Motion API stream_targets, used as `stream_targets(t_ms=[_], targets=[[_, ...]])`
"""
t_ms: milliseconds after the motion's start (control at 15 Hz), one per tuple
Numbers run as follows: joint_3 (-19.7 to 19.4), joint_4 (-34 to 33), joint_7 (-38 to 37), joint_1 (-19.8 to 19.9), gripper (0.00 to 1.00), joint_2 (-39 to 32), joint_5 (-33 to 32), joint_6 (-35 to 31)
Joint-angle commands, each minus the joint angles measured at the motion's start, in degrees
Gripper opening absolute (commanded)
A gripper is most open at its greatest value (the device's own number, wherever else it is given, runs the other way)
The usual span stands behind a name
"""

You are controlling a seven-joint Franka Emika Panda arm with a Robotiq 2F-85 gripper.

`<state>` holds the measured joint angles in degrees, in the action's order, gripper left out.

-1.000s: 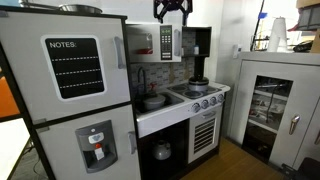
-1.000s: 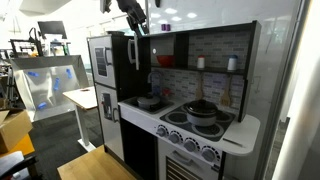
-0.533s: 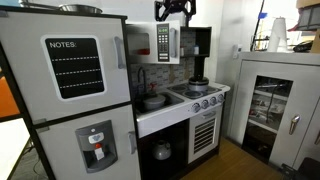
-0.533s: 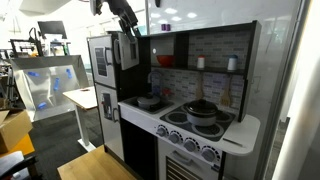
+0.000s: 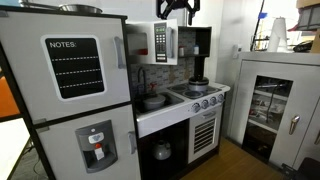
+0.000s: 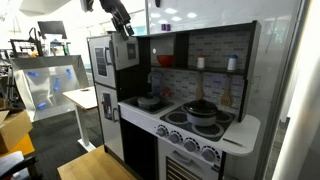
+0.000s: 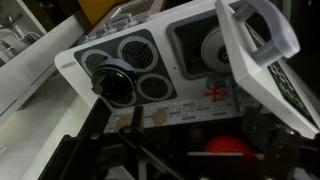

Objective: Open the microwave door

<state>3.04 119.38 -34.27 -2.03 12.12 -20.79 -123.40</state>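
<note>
The microwave door (image 5: 162, 42) is a small white-framed toy door with a dark window and a strip of buttons, above the counter of a toy kitchen. It stands swung partly open, also in the exterior view from the side (image 6: 125, 50). In the wrist view it shows at the upper right with its grey handle (image 7: 262, 40). My gripper (image 5: 178, 10) hangs just above the door's top edge (image 6: 122, 20). Its dark fingers (image 7: 195, 150) are spread apart and hold nothing.
A big white fridge (image 5: 70, 90) stands beside the microwave. Below are a sink (image 5: 152, 101) and a stove with a pot (image 6: 200, 108). A red bowl (image 6: 165, 60) sits inside the microwave. A white glass-door cabinet (image 5: 275, 105) stands apart.
The microwave door has swung further open. My gripper has shifted sideways and sunk slightly.
</note>
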Motion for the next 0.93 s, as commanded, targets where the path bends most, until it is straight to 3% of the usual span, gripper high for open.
stream_targets(t_ms=[0, 533, 867], targets=[[1.2, 2.4, 0.9, 1.0, 1.0, 2.5, 1.9, 0.0], [1.9, 6.3, 0.8, 1.4, 1.0, 6.0, 4.4, -0.3], [0.7, 5.1, 2.3, 3.4, 1.0, 4.7, 3.8, -0.4]])
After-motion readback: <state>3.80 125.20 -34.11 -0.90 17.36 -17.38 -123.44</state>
